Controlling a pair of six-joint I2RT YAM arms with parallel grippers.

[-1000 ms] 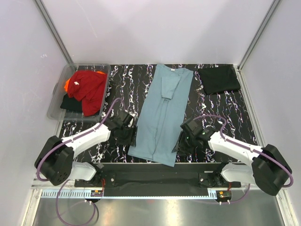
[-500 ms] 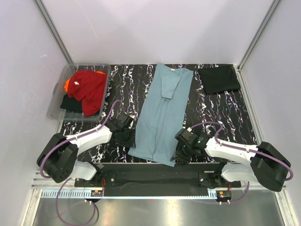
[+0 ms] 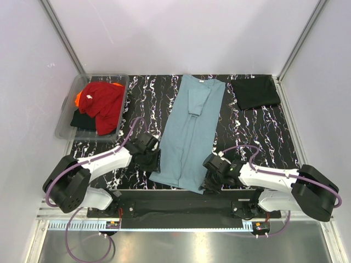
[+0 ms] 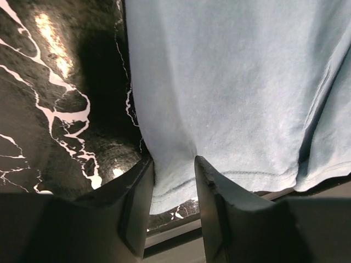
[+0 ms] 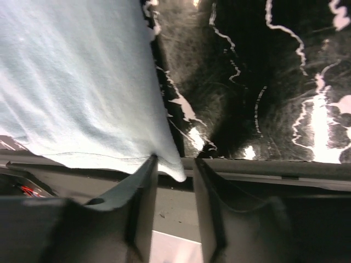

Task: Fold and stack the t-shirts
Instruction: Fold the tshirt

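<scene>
- The teal shirt lies in a long strip down the middle of the table, with its collar at the far end.
- The step looks like this: grab the two near corners of the hem and fold the strip up toward the collar.
- To do it well, both grippers should pinch right at the corners, through all the layers.
- Then they should lift together, at the same height, so the fold comes out straight.
- The left gripper is low at the left corner. Its fingers are apart, one on each side of the hem. It is not pinching yet.
- The right gripper is at the right corner, by the table edge. Its fingers are apart too, with the corner tip between them.
- A folded black shirt waits at the far right.
</scene>
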